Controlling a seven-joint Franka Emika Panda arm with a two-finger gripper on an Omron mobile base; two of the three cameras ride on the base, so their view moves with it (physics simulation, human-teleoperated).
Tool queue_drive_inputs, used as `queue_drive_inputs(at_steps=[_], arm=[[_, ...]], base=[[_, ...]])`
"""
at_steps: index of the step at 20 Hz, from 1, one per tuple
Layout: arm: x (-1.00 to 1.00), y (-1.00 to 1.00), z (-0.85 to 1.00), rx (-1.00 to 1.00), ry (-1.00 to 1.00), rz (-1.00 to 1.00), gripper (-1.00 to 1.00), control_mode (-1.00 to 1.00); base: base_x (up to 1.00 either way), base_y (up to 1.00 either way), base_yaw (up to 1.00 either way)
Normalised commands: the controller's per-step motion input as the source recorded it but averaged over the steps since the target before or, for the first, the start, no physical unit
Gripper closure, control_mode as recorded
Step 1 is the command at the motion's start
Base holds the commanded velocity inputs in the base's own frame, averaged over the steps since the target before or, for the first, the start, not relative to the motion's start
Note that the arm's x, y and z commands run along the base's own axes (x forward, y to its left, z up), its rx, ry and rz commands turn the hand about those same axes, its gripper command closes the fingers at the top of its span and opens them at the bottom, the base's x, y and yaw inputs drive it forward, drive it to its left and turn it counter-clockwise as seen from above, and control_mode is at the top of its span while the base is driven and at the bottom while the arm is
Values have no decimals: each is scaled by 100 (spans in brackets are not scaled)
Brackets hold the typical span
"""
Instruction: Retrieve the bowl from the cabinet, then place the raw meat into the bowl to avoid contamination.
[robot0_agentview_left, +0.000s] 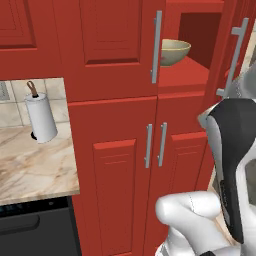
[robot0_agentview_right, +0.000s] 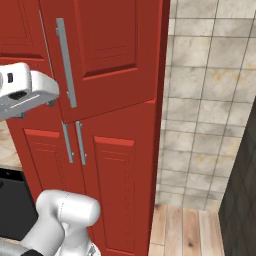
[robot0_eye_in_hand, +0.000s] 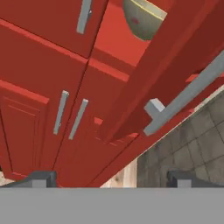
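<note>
Jaws spread wide, holding nothing; bowl (robot0_agentview_left: 174, 51) upright on shelf inside cabinet (robot0_agentview_left: 112, 125), right upper door swung open.

One round, shallow, pale olive-tan bowl (robot0_agentview_left: 175, 51) sits on the shelf of one tall red panelled pantry cabinet (robot0_agentview_left: 117, 135). That cabinet shows four doors: two upper, one of them swung open, and two lower. Four long silver bar handles (robot0_agentview_left: 157, 46) can be counted, one per door. One white paper-towel roll (robot0_agentview_left: 41, 118) stands on one marbled beige countertop (robot0_agentview_left: 35, 167). One dark appliance front (robot0_agentview_left: 35, 232) lies under the counter. One two-finger gripper (robot0_eye_in_hand: 111, 178), with two dark fingertips (robot0_eye_in_hand: 41, 178)
</note>
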Motion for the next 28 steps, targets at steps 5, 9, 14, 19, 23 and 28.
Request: queue_drive_inputs(at_steps=[5, 9, 14, 19, 23, 28], arm=[[20, 37, -4, -46, 5, -8, -100, -100], [59, 41, -30, -50, 4, -1, -100, -100], [71, 30, -17, -43, 7, 1, -100, -100], [47, 8, 0, -18, 15, -1, -100, -100], [36, 0, 0, -5, 7, -3, -100, -100], [18, -19, 0, -7, 11, -9, -100, -100]], base=[[0, 0, 0], [0, 0, 0], [0, 0, 0], [0, 0, 0], [0, 0, 0], [0, 0, 0]])
